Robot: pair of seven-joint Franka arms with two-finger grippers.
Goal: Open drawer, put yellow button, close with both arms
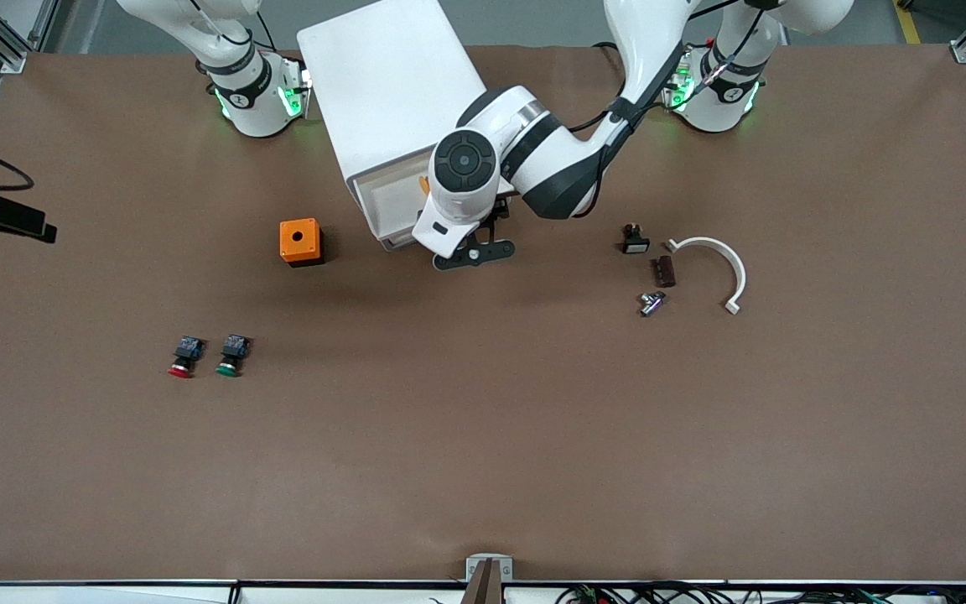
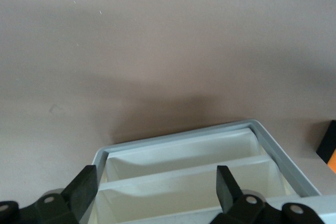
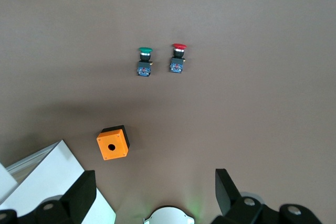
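The white cabinet stands between the two arm bases. Its drawer is pulled out toward the front camera. A small yellow-orange bit shows in the drawer at the edge of the left arm's wrist; the rest of it is hidden. My left gripper hangs open over the drawer's front end. In the left wrist view the fingers are spread over the drawer's rim and bare compartments, with no button showing. My right gripper is open and empty, high above the table near its own base, and at the left edge of the front view.
An orange box with a hole sits beside the drawer toward the right arm's end. A red-capped button and a green-capped button lie nearer the front camera. A white curved piece, a black part, a brown piece and a metal part lie toward the left arm's end.
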